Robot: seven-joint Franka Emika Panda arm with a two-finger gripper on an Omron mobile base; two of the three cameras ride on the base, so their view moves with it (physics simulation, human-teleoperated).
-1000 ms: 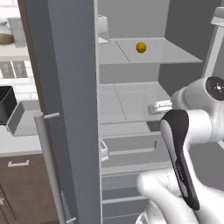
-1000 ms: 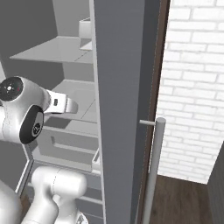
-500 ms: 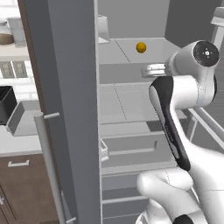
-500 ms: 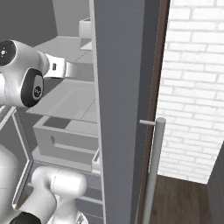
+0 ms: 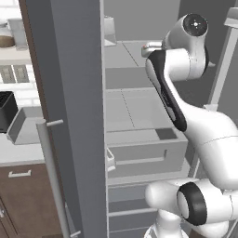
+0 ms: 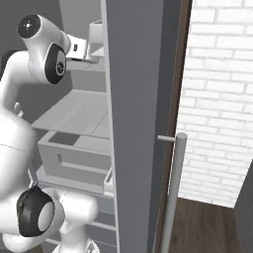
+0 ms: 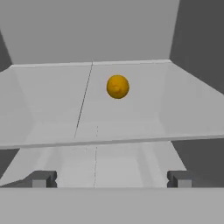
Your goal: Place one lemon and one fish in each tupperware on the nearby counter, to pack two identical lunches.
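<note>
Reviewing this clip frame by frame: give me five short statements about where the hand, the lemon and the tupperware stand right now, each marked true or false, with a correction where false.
1. The hand is open, nothing between its fingers. True.
2. The lemon is already gripped by the hand. False: it lies on the fridge shelf, ahead of the fingertips and apart from them.
3. In the hand view the lemon is orange-yellow and sits alone on its shelf. True.
4. A tupperware stands inside the fridge. False: it sits on the counter left of the open fridge door.
5. The tupperware in the left base view already holds a lemon. False: no lemon shows in it.
</note>
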